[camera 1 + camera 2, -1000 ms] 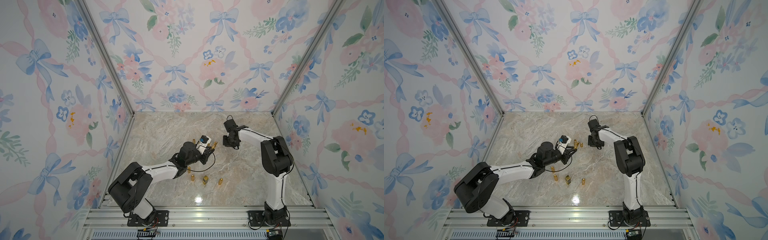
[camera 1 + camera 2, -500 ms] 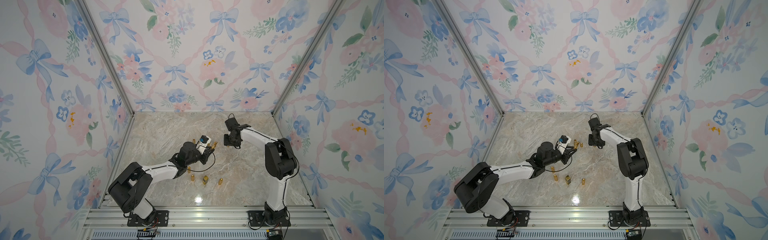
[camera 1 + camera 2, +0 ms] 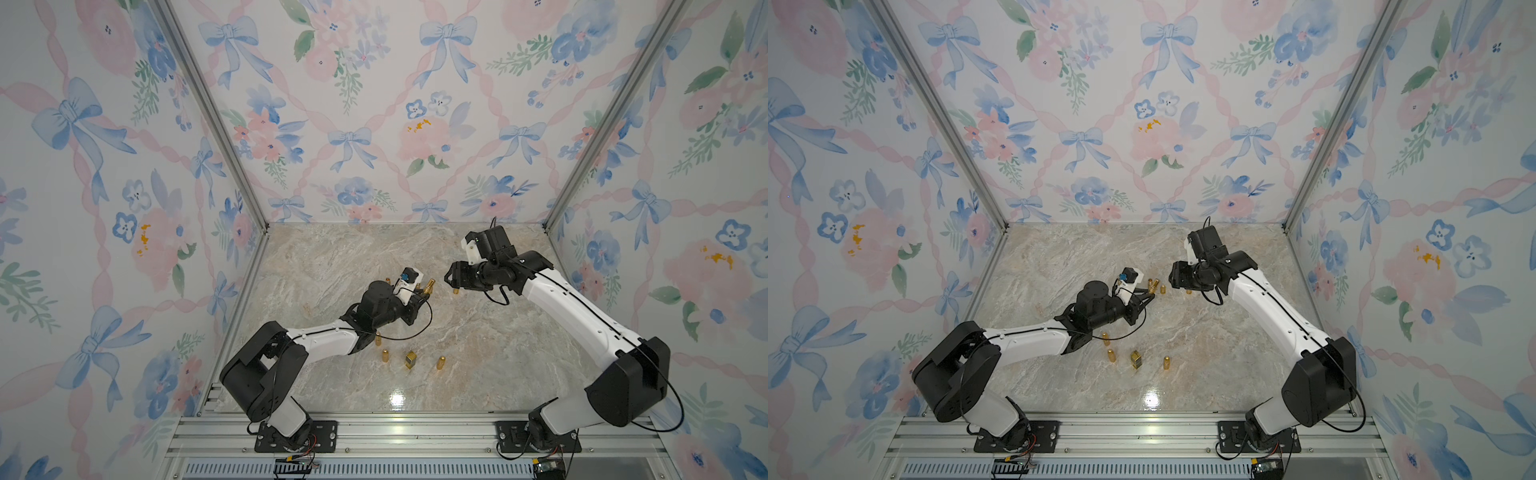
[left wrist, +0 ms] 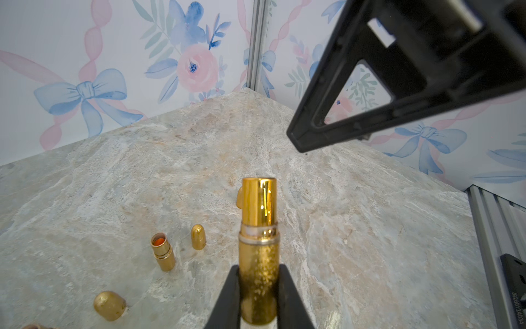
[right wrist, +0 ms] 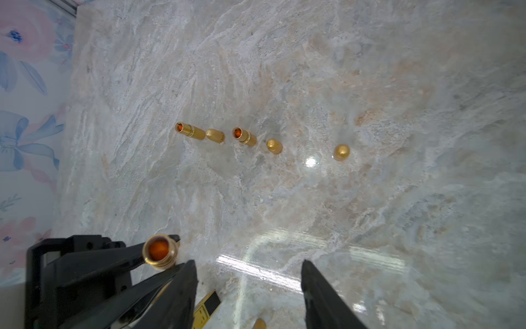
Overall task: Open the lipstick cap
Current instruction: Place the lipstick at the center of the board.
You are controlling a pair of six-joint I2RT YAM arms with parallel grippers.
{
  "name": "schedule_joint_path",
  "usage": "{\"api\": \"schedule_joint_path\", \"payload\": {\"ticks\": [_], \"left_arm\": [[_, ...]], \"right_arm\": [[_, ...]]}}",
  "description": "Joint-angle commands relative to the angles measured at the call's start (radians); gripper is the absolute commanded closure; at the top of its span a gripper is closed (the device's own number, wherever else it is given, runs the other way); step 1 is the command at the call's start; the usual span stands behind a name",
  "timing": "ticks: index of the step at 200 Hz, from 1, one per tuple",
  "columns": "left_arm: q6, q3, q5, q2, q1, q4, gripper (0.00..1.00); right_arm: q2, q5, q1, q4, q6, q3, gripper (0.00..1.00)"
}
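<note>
A robot lab booth, bow-and-flower wallpaper panels (image 3: 374, 124), aluminium frame posts (image 3: 217, 124), marble-look tabletop (image 3: 332, 257), mounting rail (image 3: 415, 432) at six o'clock

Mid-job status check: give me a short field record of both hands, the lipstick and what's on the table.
left hand: shut on the gold lipstick, held above the marble table
lipstick: cap off, orange stick visible in the open end
right hand: open, empty, near the lipstick's open end
removed cap: in neither hand; cannot tell which table piece it is
table: two other open lipsticks, several rounded gold pieces that look like caps
task: still under way with the held lipstick
</note>
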Motion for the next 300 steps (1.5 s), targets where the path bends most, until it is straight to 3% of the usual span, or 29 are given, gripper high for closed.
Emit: {"api": "schedule_joint_path", "payload": {"ticks": [1, 19, 44, 186, 281, 300], "left_arm": [[0.001, 0.023, -0.007, 0.001, -0.009, 0.025, 1.0], [0.012, 0.023, 0.016, -0.002, -0.012, 0.024, 1.0], [0.013, 0.017, 0.028, -0.018, -0.015, 0.024, 1.0], [0.037, 0.001, 0.017, -0.046, -0.024, 0.025, 1.0], [0.032, 0.008, -0.023, -0.034, -0.023, 0.024, 1.0], [0.031, 0.01, -0.017, -0.027, -0.023, 0.023, 0.85]], "right_arm": [[-0.001, -0.184, 0.02, 0.024, 0.065, -0.028, 0.38], [0.011, -0.256, 0.031, 0.095, 0.106, -0.045, 0.38], [0.05, -0.25, 0.044, 0.096, 0.108, -0.024, 0.38], [0.097, -0.26, 0.035, 0.147, 0.107, -0.042, 0.7], [0.082, -0.237, 0.02, 0.134, 0.092, -0.034, 0.8], [0.073, -0.217, 0.019, 0.125, 0.08, -0.029, 0.8]]}}
